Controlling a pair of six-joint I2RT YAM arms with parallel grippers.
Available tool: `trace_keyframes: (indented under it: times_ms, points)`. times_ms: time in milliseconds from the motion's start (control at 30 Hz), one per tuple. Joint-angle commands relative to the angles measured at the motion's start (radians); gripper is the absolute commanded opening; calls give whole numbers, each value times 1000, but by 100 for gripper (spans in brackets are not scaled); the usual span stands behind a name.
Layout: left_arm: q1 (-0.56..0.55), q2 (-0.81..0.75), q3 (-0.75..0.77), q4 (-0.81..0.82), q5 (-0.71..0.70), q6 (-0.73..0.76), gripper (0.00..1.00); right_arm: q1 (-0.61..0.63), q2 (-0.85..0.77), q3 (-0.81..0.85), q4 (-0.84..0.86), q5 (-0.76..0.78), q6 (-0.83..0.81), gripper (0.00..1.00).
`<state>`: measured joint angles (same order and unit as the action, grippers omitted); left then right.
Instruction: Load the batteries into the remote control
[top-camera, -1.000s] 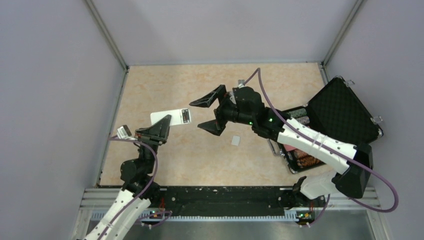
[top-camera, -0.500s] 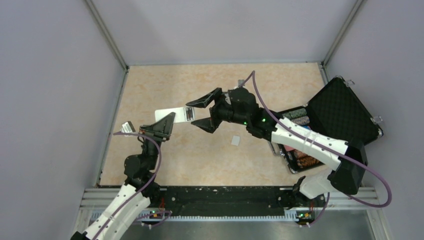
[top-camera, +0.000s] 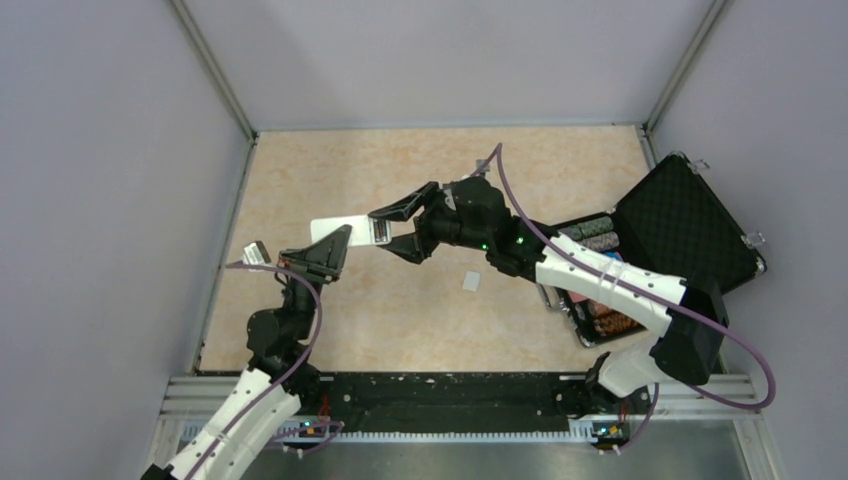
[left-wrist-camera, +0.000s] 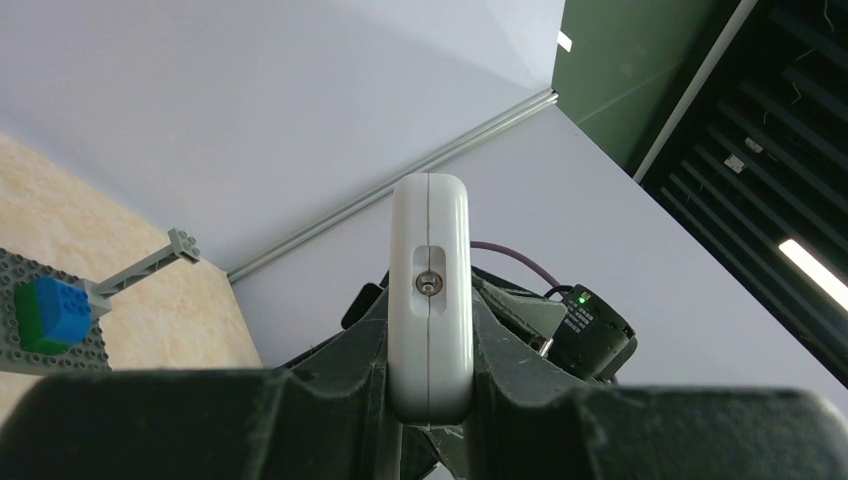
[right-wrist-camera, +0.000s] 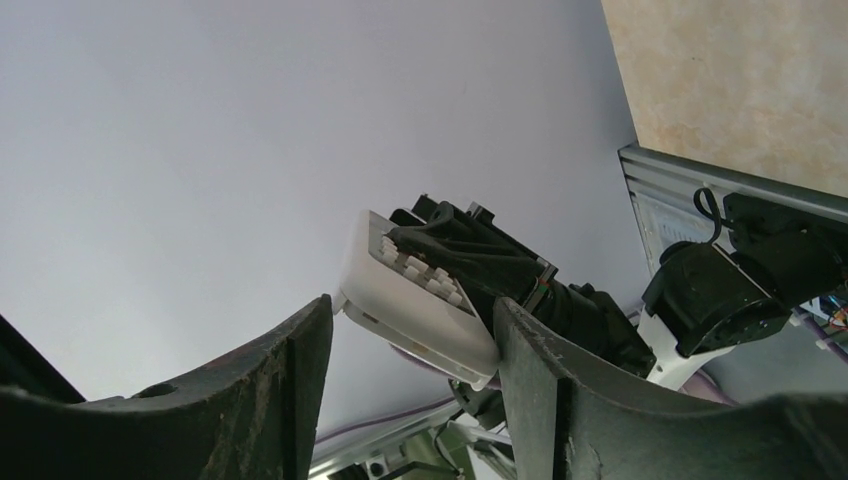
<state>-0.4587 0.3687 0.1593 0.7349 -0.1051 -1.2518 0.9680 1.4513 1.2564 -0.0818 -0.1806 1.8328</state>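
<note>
Though slim, a white remote control (left-wrist-camera: 429, 290) (rounded corners).

A black case (top-camera: 690, 225) lies open at the right edge of the overhead view, its lid tipped back toward the upper right and lined with dark foam. Rows of poker chips (top-camera: 598, 232) fill its lower half, greyish at the top, with reddish chips (top-camera: 612, 322) lower down. A small pale square (top-camera: 471, 281) lies flat on the beige marbled table (top-camera: 400, 170), left of the case near mid-frame. Plain grey walls (top-camera: 100, 200) close in three sides. At the far left of the left wrist view, a grey studded plate (left-wrist-camera: 60, 345) carries a blue block (left-wrist-camera: 68, 308) touching a green block (left-wrist-camera: 28, 318), and a thin grey bar (left-wrist-camera: 140, 268) slants up to the right beside them
</note>
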Motion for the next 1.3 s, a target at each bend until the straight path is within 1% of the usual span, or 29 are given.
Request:
trace_keyframes:
  times_ms: [0, 233, 400, 500, 600, 833, 1267]
  points:
    - [0, -31, 53, 8, 36, 7, 0, 9, 0, -2, 50, 16, -6, 58]
    - [-1, -59, 47, -9, 23, 6, 0, 11, -5, -9, 48, 26, -3, 52]
    - [-1, -58, 55, -29, 22, -4, 0, 13, 0, -5, 47, 34, -12, 40]
    - [0, -52, 78, -80, 17, -22, 0, 12, 0, 2, 31, 46, -35, 36]
    - [-1, -47, 102, -136, -3, -49, 0, 15, -2, 9, 12, 68, -63, 34]
    - [-1, -46, 182, -301, -44, -118, 0, 16, 4, 14, 2, 89, -93, 25]
    - [0, -52, 214, -299, -28, -127, 0, 17, 18, 25, -25, 96, -143, 15]
